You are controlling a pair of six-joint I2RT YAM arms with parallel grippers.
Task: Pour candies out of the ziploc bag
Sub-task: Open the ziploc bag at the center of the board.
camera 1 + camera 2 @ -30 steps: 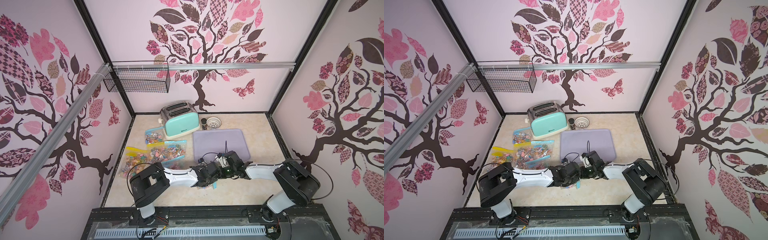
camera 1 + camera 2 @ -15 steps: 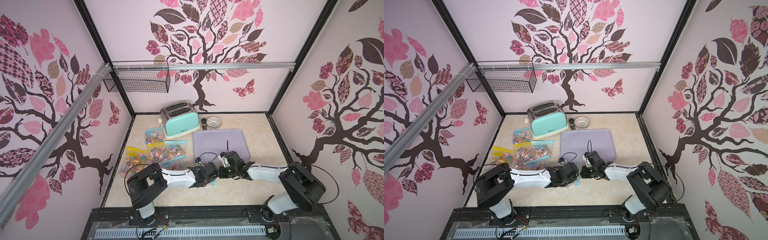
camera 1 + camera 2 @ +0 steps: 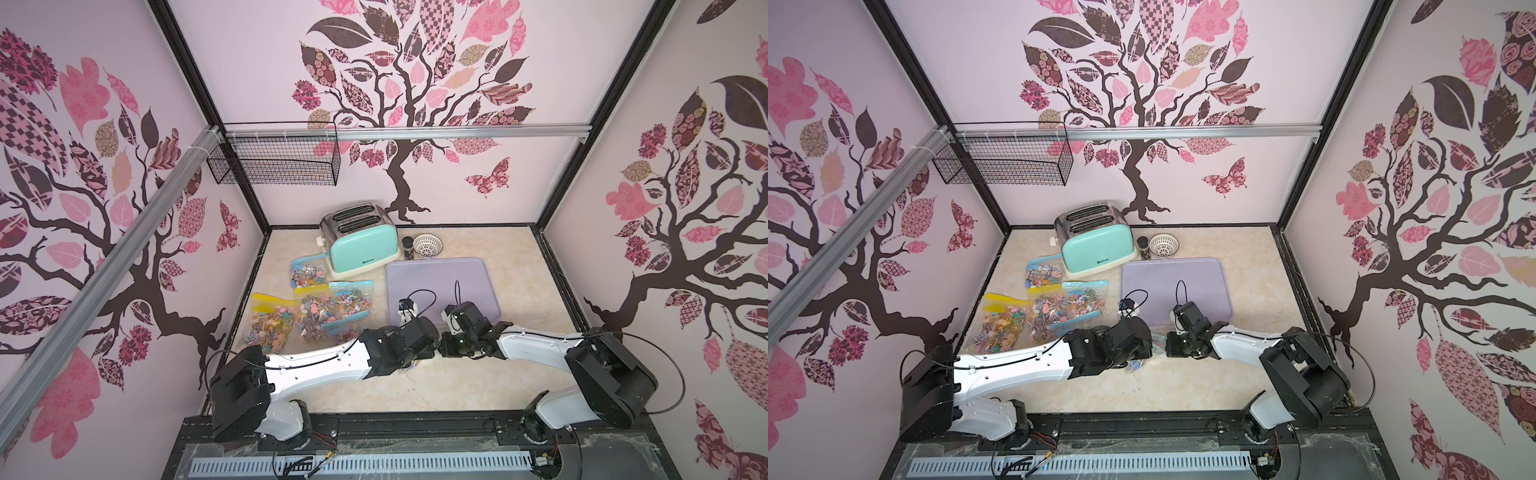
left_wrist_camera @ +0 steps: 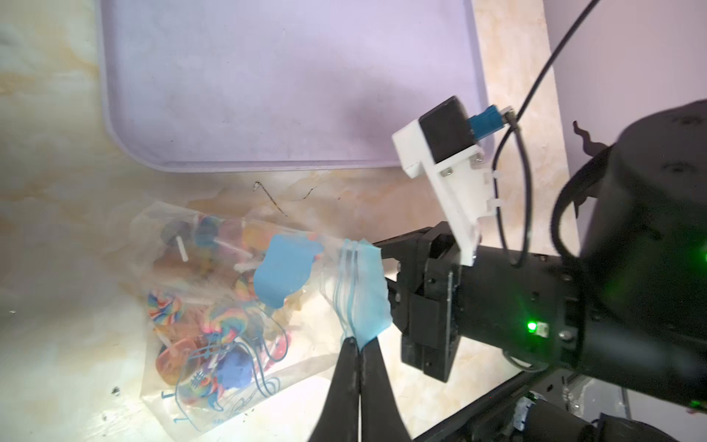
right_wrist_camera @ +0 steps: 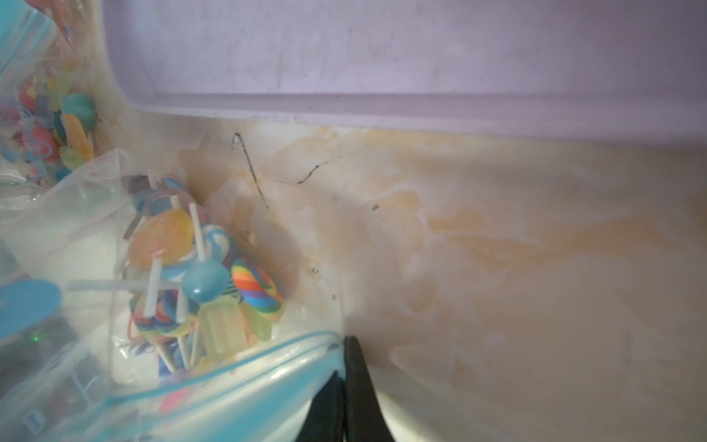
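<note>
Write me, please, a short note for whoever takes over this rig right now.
Both pinch one bag: the left tool is shut on its blue zip edge, and the right tool is shut on the same edge.
The bag is partly lifted before the purple tray, candies inside. Other full bags lie to the left.
Done: grip. To do: open the zip if shut, lift fully, pour.

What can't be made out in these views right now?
Both top views: the ziploc bag is almost wholly hidden under the two wrists.
Right wrist view: the right hand meets the blurred zip strip at the frame's bottom edge; pinching or not is unclear.
Left wrist view: the zip strip, pinched in the left hand, is crumpled; mouth open or sealed is unclear.
The candies overlap; uncountable.
</note>
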